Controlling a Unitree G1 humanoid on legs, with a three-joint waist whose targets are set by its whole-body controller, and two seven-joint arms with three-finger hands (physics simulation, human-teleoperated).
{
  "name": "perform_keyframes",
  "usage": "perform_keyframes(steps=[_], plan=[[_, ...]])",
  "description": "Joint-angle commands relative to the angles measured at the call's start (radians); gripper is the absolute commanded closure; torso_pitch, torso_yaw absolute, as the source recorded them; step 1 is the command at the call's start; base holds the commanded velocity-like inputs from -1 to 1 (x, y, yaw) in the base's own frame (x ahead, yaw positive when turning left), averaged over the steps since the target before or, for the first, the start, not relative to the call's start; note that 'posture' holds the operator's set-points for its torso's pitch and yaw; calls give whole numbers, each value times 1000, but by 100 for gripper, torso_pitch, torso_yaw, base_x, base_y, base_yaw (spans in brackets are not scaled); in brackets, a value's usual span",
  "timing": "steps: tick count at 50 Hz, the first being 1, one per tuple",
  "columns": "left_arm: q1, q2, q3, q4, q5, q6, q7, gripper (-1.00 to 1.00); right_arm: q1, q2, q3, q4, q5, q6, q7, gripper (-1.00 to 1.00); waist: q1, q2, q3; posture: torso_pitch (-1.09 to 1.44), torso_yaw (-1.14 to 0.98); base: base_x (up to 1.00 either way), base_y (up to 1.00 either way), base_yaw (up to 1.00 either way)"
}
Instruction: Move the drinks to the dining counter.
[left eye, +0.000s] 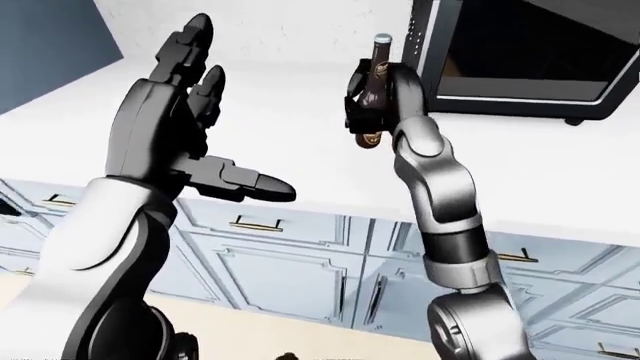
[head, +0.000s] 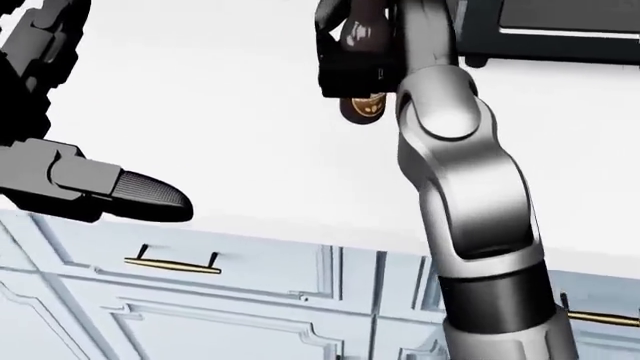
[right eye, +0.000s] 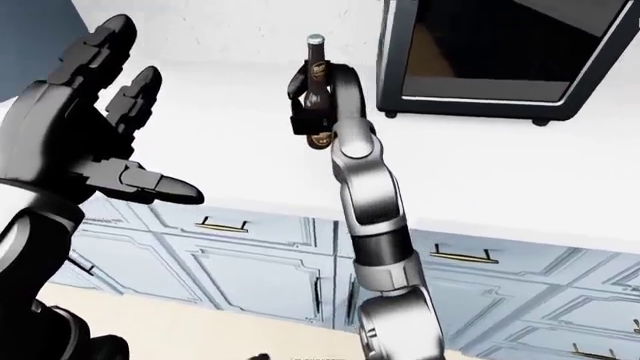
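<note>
Gripping a dark bottle (left eye: 377, 90) upright, the right hand (left eye: 372, 101) holds it above the white counter (left eye: 300, 142). Left hand (left eye: 175, 135) is raised, fingers spread wide and empty.

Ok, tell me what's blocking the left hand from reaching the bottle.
Nothing visible does. The bottle is gripped in the right hand above the white counter; the left hand is open at the view's left, with only bare counter showing between them.
</note>
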Motion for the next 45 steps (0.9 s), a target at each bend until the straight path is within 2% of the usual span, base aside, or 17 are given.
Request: perform_keyframes(steps=[1, 3, 4, 6, 9, 13, 15, 17, 19, 21, 26, 28, 31, 33, 42, 44, 45], plan=[[-12, 14, 18, -18, 8, -30, 10, -100, -49, 15, 5, -54, 29, -32, 5, 100, 25, 33, -16, 0, 0, -27, 0, 100], [-7, 12, 21, -26, 5, -26, 11, -100, -52, 11, 2, -61, 42, -28, -3, 100, 10, 123, 13, 0, 0, -22, 0, 100], [-2, 12, 21, -27, 4, -28, 12, -100, -51, 9, 4, -66, 44, -24, -5, 100, 22, 185, -14, 0, 0, -9, 0, 100], [0, 11, 24, -32, 1, -25, 13, -100, -41, 9, 14, -93, 46, -9, -5, 100, 35, 115, -22, 0, 0, -7, 0, 100], [14, 8, 22, -39, 0, -31, 15, -100, -29, 10, 19, -107, 45, -8, 0, 100, 49, 66, -24, 0, 0, -3, 0, 100], [31, 3, 17, -42, 1, -45, 15, -100, -18, 13, 23, -123, 43, -5, 8, 100, 30, -13, 7, 0, 0, -1, 0, 100], [36, 2, 26, -52, -3, -39, 14, -100, -11, 15, 24, -130, 40, -5, 10, 100, 18, -81, -8, 0, 0, 0, 0, 100], [46, -3, 36, -59, -9, -42, 15, -100, -8, 18, 22, -138, 42, 0, 12, 100, 21, -65, 4, 0, 0, 0, 0, 100], [47, -4, 41, -70, -16, -33, 18, -100, -5, 18, 24, -150, 42, 7, 15, 100, 35, -63, -24, 0, 0, 0, 0, 100], [55, -5, 41, -75, -21, -37, 21, -100, -3, 17, 26, -176, 40, 26, 18, 100, 35, -39, -22, 0, 0, 0, 0, 100], [99, -18, 35, -97, -24, -57, 26, -100, 16, 19, 29, -190, 36, 23, 23, 100, 15, 45, -13, 0, 0, 0, 0, 100], [114, -21, 34, -101, -25, -66, 27, -100, 22, 19, 28, -193, 35, 21, 25, 100, 11, 105, -27, 0, 0, 0, 0, 100], [127, -26, 23, -103, -22, -77, 30, -100, 22, 16, 23, -188, 35, 16, 30, 100, 28, 98, -24, 0, 0, 0, 0, 100], [134, -31, 9, -110, -16, -79, 33, -100, 25, 14, 22, -202, 38, 26, 33, 100, 37, 73, -33, 0, 0, 0, 0, 100], [185, -48, -19, -118, 15, -121, 12, -100, 54, 4, 20, -244, 33, 40, 43, 100, 19, -4, -9, 0, 0, 0, 0, 100], [195, -58, -27, -127, 24, -124, 8, -100, 67, 4, 24, -269, 29, 54, 44, 100, 18, -36, -13, 0, 0, 0, 0, 100], [204, -63, -34, -133, 31, -127, 5, -100, 73, 2, 24, -278, 27, 57, 46, 100, 17, -69, -26, 0, 0, 0, 0, 100]])
